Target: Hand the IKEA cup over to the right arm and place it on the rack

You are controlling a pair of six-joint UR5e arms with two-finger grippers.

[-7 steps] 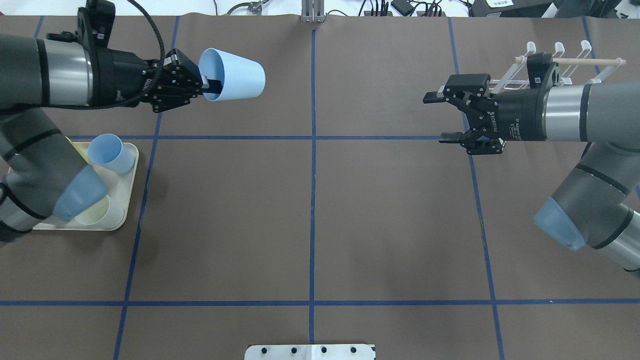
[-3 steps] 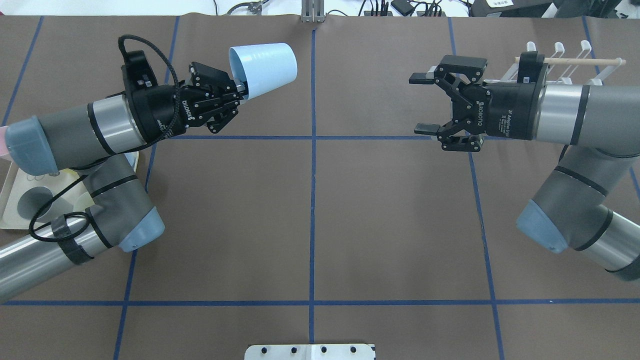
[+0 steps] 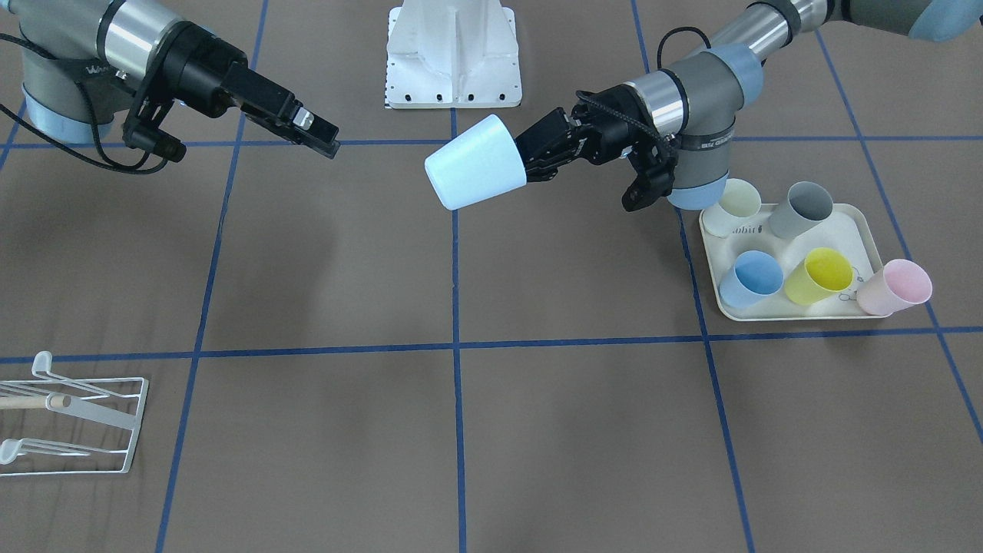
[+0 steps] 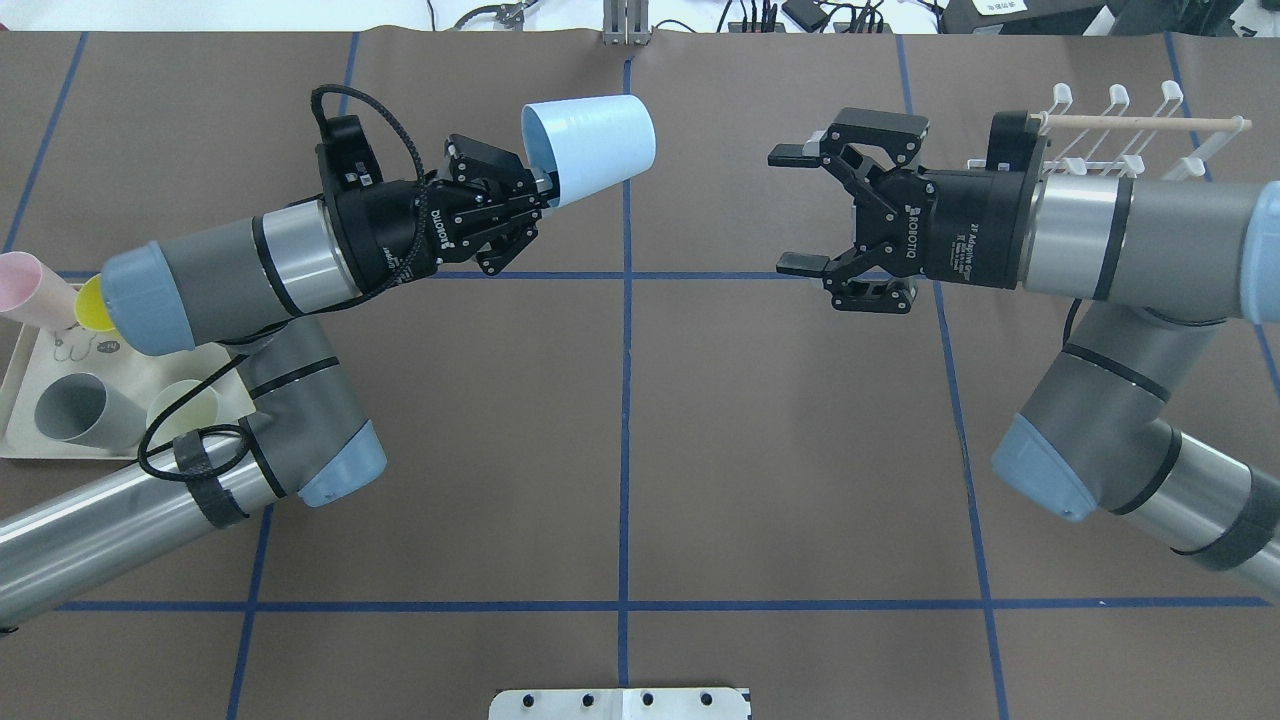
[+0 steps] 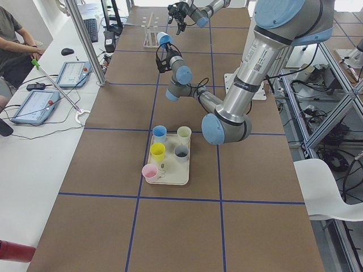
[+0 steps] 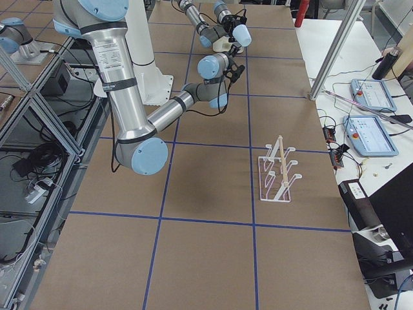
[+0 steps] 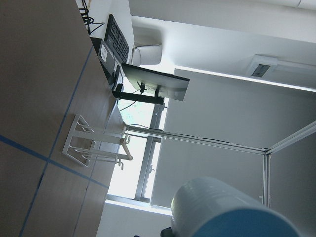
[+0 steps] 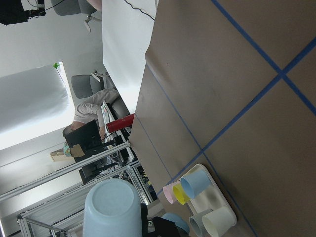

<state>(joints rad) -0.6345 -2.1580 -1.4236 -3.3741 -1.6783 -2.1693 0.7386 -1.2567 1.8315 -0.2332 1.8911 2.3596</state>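
Above brown table (image 4: 620, 450), left claw (image 4: 545, 184) grips pale-blue cup (image 4: 600, 140); right claw (image 4: 790, 210) gapes wide.

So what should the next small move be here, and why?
Probably advance the open right gripper toward the light blue cup, whose base faces it across a clear gap; the left gripper holds it by the rim.

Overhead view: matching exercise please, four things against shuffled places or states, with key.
Things:
1. light blue cup
2. right gripper
3. rack
4. pink cup

Places or states:
A. jaws open, nothing held
B. on the tray
C. held by the left gripper, off the table
D. far right of the table, beyond the right arm

Pairs: 1-C, 2-A, 3-D, 4-B
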